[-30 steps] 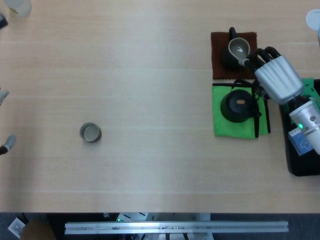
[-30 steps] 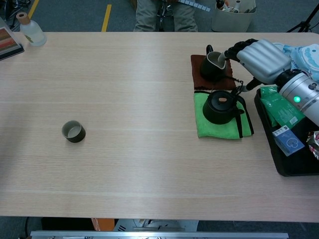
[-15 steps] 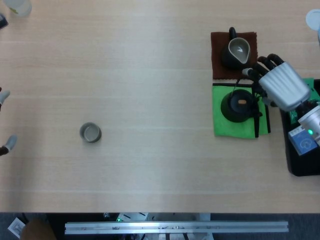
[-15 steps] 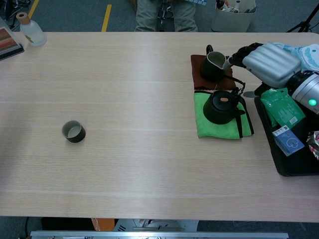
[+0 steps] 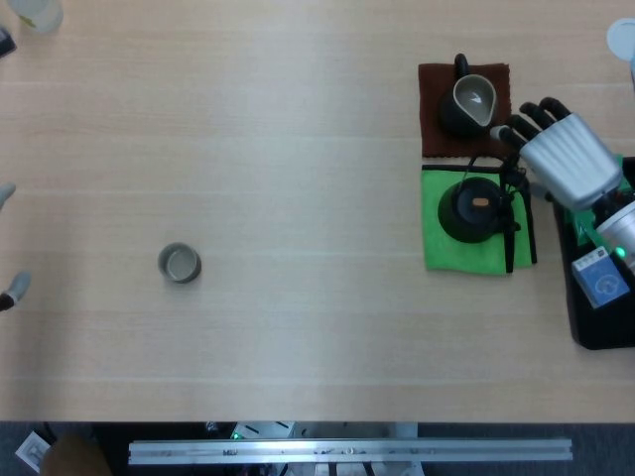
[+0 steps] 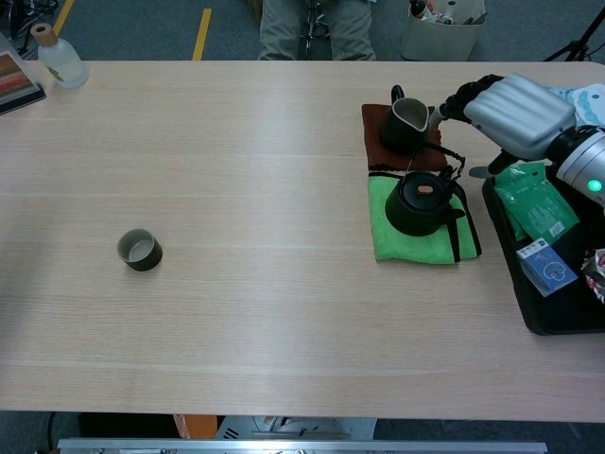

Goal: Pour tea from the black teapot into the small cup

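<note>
The black teapot (image 5: 471,208) (image 6: 421,201) sits on a green cloth (image 5: 444,254) at the right, its thin handle arching up over the lid. The small cup (image 5: 180,264) (image 6: 139,250) stands alone far to the left. My right hand (image 5: 566,159) (image 6: 515,102) hovers just right of and above the teapot. Its fingers are spread toward the pitcher and hold nothing. Only two fingertips of my left hand (image 5: 12,288) show at the left edge of the head view, set apart.
A dark pitcher (image 5: 470,102) (image 6: 405,123) stands on a brown mat just behind the teapot. A black tray (image 5: 595,332) (image 6: 529,317) with packets lies at the right edge under my forearm. A bottle (image 6: 55,57) stands at the far left corner.
My right hand has drifted right, but is still close to the pitcher and the teapot. The teapot's handle now stands more upright. Cup and teapot have not moved.
</note>
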Available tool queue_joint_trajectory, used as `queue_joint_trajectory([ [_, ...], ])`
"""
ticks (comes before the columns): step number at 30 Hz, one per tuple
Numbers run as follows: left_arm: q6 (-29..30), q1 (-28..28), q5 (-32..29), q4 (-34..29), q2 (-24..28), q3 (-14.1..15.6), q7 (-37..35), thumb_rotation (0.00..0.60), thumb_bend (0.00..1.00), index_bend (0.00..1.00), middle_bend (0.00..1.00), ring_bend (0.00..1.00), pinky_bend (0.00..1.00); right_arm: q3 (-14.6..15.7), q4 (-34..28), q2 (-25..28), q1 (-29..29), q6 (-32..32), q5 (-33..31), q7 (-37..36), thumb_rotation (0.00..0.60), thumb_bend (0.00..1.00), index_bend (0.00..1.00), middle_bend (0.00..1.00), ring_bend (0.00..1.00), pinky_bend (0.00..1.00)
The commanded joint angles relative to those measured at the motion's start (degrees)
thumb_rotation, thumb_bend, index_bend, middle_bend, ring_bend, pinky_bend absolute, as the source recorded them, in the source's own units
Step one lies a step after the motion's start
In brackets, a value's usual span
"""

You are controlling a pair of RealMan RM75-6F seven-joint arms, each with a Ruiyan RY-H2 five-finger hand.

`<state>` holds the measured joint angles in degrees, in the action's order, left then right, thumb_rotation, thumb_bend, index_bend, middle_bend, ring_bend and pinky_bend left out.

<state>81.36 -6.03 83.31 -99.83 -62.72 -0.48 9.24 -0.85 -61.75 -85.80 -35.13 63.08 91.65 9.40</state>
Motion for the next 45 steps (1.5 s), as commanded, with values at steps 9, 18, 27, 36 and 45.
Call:
queue_joint_trajectory([
  [9, -0.07, 0.17, -0.20, -0.34, 0.11, 0.11, 0.16, 0.600, 0.23, 0.11, 0.11, 0.10, 0.07, 0.54, 9.40, -4.57, -1.39, -1.37, 0.86, -1.94, 0.600, 0.00, 0.29, 0.30, 0.22, 0.23],
  [18, -0.02, 0.28, 0.04, -1.26, 0.66, 0.25, 0.18, 0.600, 0.23, 0.12, 0.11, 0.10, 0.07, 0.91, 16.94, -10.86, -2.49, 2.45, 3.30, -6.02, 0.600, 0.00, 0.29, 0.30, 0.21, 0.22],
  [27, -0.15, 0.37, 0.05, -1.47, 0.90, 0.37, 0.34, 0.600, 0.23, 0.12, 0.11, 0.10, 0.07, 2.70, 17.38, -10.25, -2.03, 8.59, 6.73, -9.16, 0.600, 0.00, 0.29, 0.30, 0.21, 0.22],
  [36, -0.26, 0.26, 0.37, -1.65, 0.72, 0.41, 0.49, 0.600, 0.23, 0.12, 0.11, 0.10, 0.07, 4.54, 13.32, -6.80, -2.34, 9.16, 8.85, -8.13, 0.600, 0.00, 0.29, 0.30, 0.21, 0.22],
  [45, -0.03, 0.59, 0.33, -1.57, 0.99, 0.58, 0.10, 0.600, 0.23, 0.12, 0.11, 0.10, 0.07, 5.88, 10.02, -4.73, -2.12, 7.31, 9.21, -6.63, 0.600, 0.00, 0.29, 0.30, 0.21, 0.22],
])
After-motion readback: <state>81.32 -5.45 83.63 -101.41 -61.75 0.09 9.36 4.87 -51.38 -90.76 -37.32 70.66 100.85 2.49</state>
